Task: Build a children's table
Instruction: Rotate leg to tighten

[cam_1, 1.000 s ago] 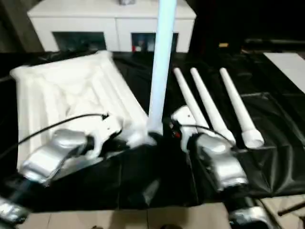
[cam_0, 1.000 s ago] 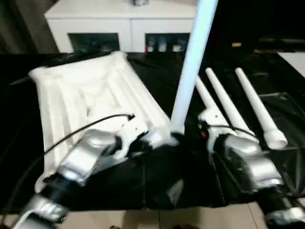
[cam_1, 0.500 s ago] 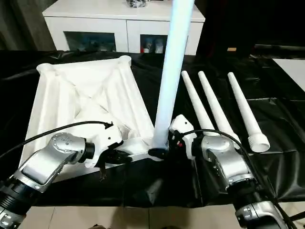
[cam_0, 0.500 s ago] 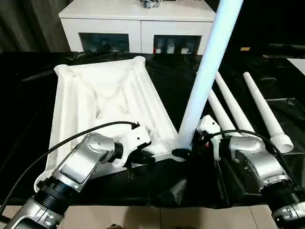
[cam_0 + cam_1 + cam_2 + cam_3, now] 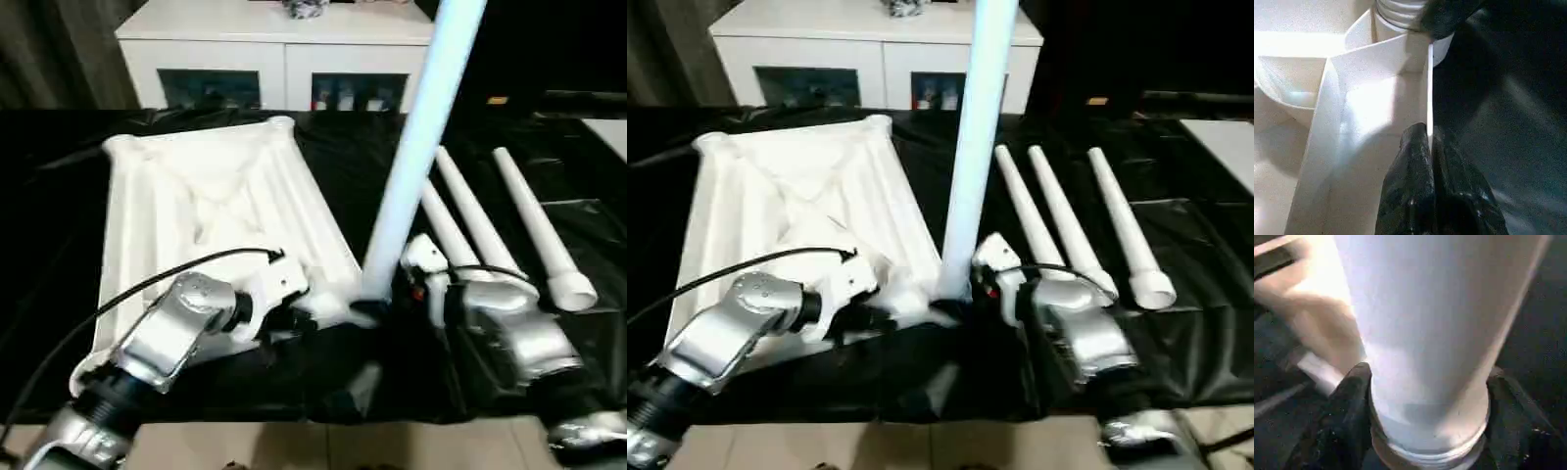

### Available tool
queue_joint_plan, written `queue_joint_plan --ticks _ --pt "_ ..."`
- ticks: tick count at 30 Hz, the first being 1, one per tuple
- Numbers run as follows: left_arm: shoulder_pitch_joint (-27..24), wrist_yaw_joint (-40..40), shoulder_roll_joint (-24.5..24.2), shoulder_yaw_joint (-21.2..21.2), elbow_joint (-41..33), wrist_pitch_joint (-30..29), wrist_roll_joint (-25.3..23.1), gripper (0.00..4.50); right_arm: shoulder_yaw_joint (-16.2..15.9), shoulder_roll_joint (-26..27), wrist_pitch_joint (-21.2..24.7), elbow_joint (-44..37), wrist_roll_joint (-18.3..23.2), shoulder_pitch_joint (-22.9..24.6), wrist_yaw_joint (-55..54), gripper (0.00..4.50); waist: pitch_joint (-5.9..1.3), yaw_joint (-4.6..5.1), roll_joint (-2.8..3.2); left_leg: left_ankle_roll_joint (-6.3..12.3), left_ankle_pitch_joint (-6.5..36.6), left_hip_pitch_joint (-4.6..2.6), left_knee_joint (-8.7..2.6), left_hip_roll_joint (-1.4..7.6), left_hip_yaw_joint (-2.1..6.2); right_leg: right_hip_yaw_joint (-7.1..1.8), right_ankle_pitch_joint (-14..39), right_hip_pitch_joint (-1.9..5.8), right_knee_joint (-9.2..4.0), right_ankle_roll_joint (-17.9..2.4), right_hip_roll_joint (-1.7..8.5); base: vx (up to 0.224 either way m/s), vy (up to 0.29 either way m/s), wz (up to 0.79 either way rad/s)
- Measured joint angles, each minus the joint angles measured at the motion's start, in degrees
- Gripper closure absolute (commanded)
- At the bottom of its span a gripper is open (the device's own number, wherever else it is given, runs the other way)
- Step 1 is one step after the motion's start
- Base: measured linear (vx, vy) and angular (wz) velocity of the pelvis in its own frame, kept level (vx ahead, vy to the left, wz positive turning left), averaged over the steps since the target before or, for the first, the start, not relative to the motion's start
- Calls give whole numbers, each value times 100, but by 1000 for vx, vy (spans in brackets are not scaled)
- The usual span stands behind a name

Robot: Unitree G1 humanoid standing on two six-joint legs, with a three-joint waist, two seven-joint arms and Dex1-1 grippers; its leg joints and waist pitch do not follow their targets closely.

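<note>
The white tabletop (image 5: pixel 196 196) lies ribbed side up on the black sheet. One white leg (image 5: pixel 416 147) stands nearly upright with its threaded end at the near right corner socket (image 5: pixel 362 311). My right gripper (image 5: pixel 1430 396) is shut on that leg just above its base, one black finger (image 5: pixel 1347 416) on each side. My left gripper (image 5: pixel 1425 134) is shut on the tabletop's thin rim wall (image 5: pixel 1428 88) close to the same corner. Three more legs (image 5: pixel 534 225) lie side by side to the right.
A white cabinet (image 5: pixel 274 59) with glass-fronted compartments stands behind the work surface. The black sheet (image 5: pixel 549 377) is crumpled near the front edge, with pale floor (image 5: pixel 294 450) below it. A black cable (image 5: pixel 147 284) arcs over my left forearm.
The head camera has shifted and tilted slightly. Both grippers keep their holds, and the leg stays standing at the corner socket.
</note>
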State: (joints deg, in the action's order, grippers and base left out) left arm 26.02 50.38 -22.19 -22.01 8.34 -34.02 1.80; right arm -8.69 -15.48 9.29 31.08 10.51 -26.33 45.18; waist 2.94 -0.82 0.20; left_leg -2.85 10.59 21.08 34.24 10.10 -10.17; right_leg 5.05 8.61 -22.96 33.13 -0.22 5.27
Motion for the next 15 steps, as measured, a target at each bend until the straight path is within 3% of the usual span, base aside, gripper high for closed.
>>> queue_joint_plan --ticks 8,14,15 --pt "437 -1423 1028 379 984 -101 -47 450 413 1077 -309 1129 -253 -669 -2885 182 4 185 -1 -1 1 5 22 -2 30 39 4 -5 -19 6 7 0 0 0" --pt "796 -2021 1539 554 1634 -56 -97 450 873 1792 -845 2188 -345 -1258 -4493 182 3 193 17 0 1 10 21 -5 32 44 4 -2 -27 7 12 0 0 0" --pt "817 -2052 1568 561 1671 -52 -97 450 912 1844 -937 2280 -345 -1292 -4573 126 1 191 20 0 1 10 21 -7 32 43 4 1 -29 7 13 0 0 0"
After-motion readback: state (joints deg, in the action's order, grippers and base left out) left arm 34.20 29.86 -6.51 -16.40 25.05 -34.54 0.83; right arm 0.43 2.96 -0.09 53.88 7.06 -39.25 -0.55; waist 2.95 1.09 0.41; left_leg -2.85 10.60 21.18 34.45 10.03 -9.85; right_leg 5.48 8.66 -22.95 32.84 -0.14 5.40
